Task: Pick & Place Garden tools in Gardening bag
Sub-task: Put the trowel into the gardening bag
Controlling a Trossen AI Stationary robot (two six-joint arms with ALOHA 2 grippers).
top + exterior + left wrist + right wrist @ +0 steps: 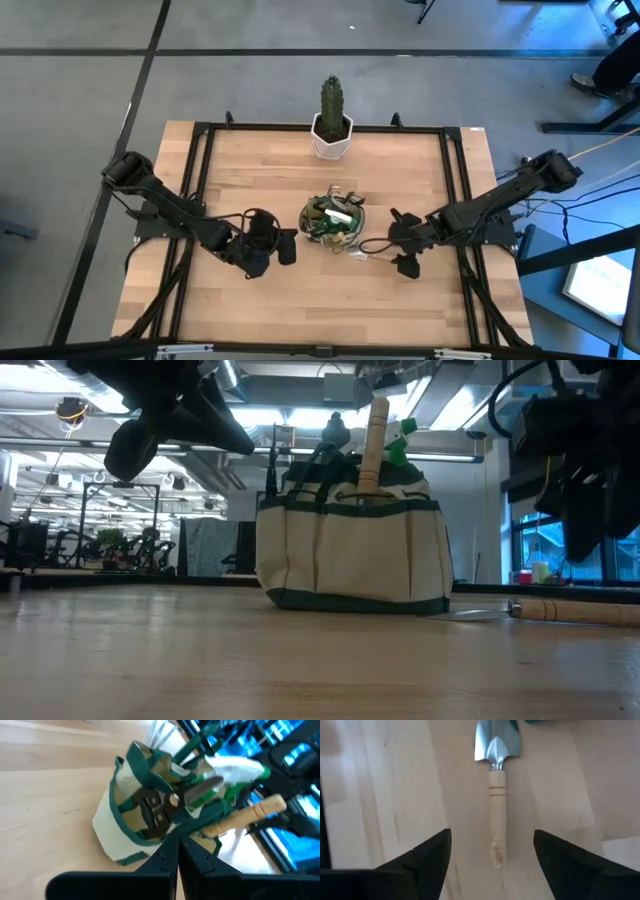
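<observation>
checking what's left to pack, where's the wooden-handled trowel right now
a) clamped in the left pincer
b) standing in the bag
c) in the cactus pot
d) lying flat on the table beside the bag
d: the trowel lies flat on the bare wood, apart from the open fingers of the right pincer; the low view shows its handle resting on the table next to the gardening bag.

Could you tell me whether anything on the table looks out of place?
Yes: one wooden-handled trowel lies flat on the table beside the gardening bag, while other tools stand inside it. The right gripper is open above its handle.
</observation>
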